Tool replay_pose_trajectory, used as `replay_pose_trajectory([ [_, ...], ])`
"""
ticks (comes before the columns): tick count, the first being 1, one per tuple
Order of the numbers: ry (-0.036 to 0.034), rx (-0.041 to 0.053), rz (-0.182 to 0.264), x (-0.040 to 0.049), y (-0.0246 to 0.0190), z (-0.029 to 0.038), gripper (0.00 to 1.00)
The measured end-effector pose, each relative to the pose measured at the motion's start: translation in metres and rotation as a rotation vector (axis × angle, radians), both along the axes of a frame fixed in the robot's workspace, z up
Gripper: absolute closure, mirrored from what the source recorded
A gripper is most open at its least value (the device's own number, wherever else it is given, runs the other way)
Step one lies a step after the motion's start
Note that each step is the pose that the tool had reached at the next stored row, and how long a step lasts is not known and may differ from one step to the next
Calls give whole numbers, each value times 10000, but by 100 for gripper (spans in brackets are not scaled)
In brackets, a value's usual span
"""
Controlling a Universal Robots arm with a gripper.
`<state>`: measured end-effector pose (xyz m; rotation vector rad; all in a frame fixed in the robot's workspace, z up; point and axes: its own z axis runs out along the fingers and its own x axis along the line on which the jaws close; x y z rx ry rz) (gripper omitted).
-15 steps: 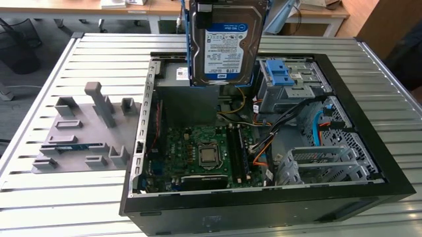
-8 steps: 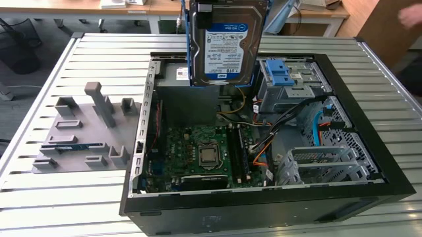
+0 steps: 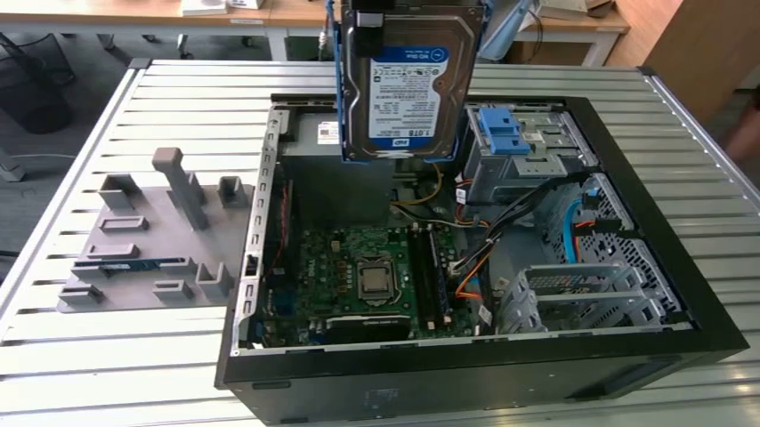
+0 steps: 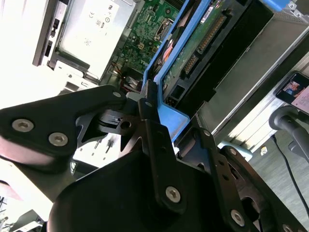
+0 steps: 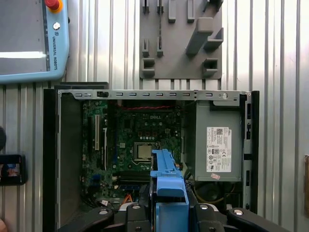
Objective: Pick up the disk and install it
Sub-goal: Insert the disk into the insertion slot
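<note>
Across a ribbed metal table [image 3: 178, 98], with office desks [image 3: 142, 16] along the upper edge of the exterior view, lies one black computer case [image 3: 475, 382] with its side open. One grey fixture plate [image 3: 142, 240] rests on the slats at the exterior view's left, just beside the case. Inside the case sit one motherboard [image 3: 368, 276], one power supply box [image 5: 217, 145] and one blue-latched drive cage [image 3: 522, 147]. One disk [image 3: 410, 84] hangs upright at the upper centre of the exterior view, raised above the case, its label towards the camera. In the first wrist view the gripper [image 5: 169, 215] is pinched on the disk's blue frame. Bare slats border the case on the sides in view, and open air separates the disk's lower edge from the case walls.
</note>
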<state>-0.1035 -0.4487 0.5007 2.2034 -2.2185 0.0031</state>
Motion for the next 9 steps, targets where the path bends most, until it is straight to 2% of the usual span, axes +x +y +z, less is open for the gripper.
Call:
replay_pose_trajectory([
  [5, 0, 0, 0, 13, -36, 0, 64],
  [9, 3, 1, 0, 112, -45, -2, 64],
])
